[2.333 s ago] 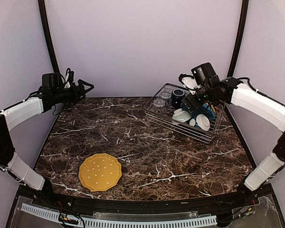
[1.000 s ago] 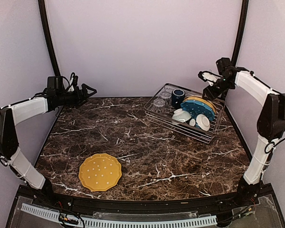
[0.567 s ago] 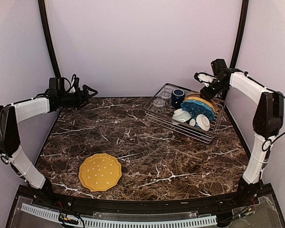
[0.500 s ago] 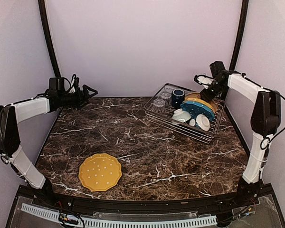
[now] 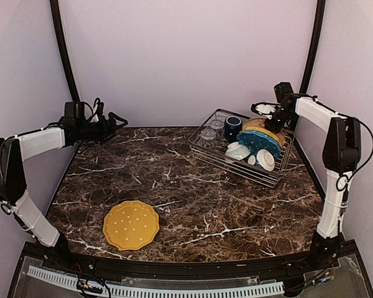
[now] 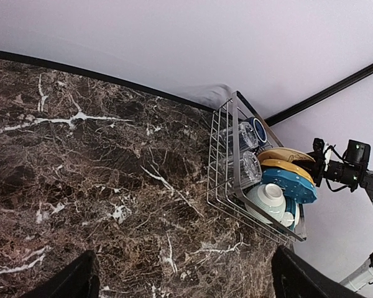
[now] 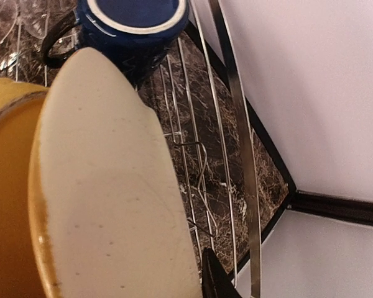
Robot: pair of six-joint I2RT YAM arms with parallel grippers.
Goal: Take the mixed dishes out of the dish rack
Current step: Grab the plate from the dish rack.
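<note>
Closest to us, at 7 o'clock on the dark brown marble table (image 5: 193, 186), lies a mustard yellow scalloped plate with pale dots (image 5: 130, 225), already out of the rack. At 10 o'clock the left gripper (image 5: 115, 119) hangs with its jaws spread wide, holding nothing. Far off at 2 o'clock sits the silver wire dish rack (image 5: 236, 164). Inside it are white bowls (image 5: 238, 151), a blue plate with white dots (image 5: 259, 143), a navy mug (image 5: 233, 126) and clear glass tumblers (image 5: 208, 134). The right gripper (image 5: 265, 110) is at the top rim of a cream plate (image 7: 105, 186) that stands on edge at the back. We think these plates are hard, smooth, a bit heavy and easy to break, so the top rim is the place to pinch. The cream plate fills the right wrist view and only one dark fingertip (image 7: 214, 279) shows, so we cannot tell if the jaws pinch it. The glasses are hard to make out.
</note>
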